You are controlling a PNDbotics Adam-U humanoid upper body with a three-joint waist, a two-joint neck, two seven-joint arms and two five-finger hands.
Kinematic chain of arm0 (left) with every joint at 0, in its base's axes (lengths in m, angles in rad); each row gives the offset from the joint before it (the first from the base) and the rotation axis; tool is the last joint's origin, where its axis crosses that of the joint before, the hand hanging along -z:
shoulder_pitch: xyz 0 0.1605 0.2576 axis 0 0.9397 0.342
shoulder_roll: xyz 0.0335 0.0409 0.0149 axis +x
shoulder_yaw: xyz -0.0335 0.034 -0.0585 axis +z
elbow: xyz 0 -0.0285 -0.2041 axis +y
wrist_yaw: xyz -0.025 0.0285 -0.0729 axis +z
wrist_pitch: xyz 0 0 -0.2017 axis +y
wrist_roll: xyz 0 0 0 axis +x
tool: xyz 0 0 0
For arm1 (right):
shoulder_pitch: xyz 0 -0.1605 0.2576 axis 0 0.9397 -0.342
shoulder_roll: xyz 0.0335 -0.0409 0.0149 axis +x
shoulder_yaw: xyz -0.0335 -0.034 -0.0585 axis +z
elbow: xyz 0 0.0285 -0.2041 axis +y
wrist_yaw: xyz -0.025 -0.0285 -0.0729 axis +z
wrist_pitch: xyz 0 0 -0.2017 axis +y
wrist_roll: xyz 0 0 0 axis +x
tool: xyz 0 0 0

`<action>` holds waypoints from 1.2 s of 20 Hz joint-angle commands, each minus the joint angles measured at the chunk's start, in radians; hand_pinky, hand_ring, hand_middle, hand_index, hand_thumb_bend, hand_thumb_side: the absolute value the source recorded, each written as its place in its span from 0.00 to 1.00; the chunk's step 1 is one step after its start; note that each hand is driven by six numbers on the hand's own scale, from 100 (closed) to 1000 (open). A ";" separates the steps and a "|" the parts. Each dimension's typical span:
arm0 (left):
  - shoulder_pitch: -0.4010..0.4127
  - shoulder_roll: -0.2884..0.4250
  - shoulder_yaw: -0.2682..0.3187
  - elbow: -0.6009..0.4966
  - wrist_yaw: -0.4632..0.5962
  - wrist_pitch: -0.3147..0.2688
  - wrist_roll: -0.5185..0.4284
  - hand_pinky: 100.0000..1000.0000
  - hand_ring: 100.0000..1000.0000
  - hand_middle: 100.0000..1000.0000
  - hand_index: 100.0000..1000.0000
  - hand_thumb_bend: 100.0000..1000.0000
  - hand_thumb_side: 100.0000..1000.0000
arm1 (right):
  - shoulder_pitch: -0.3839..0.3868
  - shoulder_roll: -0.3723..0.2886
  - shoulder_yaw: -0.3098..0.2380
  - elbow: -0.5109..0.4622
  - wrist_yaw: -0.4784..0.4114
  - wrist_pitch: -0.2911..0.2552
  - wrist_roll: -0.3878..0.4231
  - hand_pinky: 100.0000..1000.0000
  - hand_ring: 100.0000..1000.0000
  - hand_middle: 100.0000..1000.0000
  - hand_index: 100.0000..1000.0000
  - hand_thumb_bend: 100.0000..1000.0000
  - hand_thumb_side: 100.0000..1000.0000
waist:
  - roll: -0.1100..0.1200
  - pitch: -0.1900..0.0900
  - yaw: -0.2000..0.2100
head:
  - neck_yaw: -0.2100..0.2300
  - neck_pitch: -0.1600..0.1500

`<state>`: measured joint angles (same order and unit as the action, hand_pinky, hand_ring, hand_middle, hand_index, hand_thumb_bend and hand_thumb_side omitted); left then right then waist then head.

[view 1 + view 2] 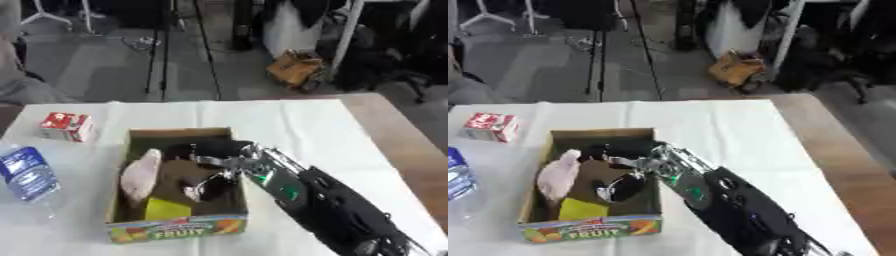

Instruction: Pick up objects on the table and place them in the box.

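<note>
Sitting near the table's front edge, the cardboard box (179,133) with FRUIT printed on its front wall holds a pale pink object (140,175) along its left wall and a yellow block (168,209) at its front. The right hand (214,165) reaches into the box from the lower right, fingers spread open; they grip nothing. A red-and-white carton (66,126) stands near the white-covered table's (289,125) far left corner. A clear plastic bottle (28,175) with a blue label lies at the left edge.
</note>
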<state>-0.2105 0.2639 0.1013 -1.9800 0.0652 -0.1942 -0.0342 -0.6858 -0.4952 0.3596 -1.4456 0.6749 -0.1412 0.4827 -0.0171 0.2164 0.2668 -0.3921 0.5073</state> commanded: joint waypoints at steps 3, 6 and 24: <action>-0.011 0.015 0.006 -0.020 0.002 -0.002 0.000 0.43 0.84 0.81 0.80 0.34 0.83 | -0.017 -0.030 -0.035 -0.038 0.011 0.010 -0.034 0.98 1.00 1.00 1.00 0.00 0.52 | 0.005 -0.014 -0.001 | 0.001 0.000; -0.010 0.016 0.008 -0.020 0.002 -0.002 0.002 0.43 0.84 0.81 0.81 0.34 0.83 | -0.015 -0.045 -0.063 -0.065 0.008 0.036 -0.087 0.92 0.96 1.00 1.00 0.00 0.16 | 0.005 -0.017 -0.004 | 0.007 0.001; -0.003 0.026 0.030 -0.020 -0.012 -0.001 0.027 0.43 0.86 0.83 0.81 0.34 0.83 | 0.198 -0.180 -0.354 -0.516 -0.293 0.303 -0.535 0.81 0.82 0.84 1.00 0.00 0.16 | 0.009 -0.012 -0.091 | 0.173 0.074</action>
<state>-0.2092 0.2646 0.1209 -1.9800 0.0556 -0.1946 -0.0125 -0.4776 -0.6395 0.0299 -1.9238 0.4127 0.1533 -0.0261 -0.0095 0.2174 0.1734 -0.2274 0.5708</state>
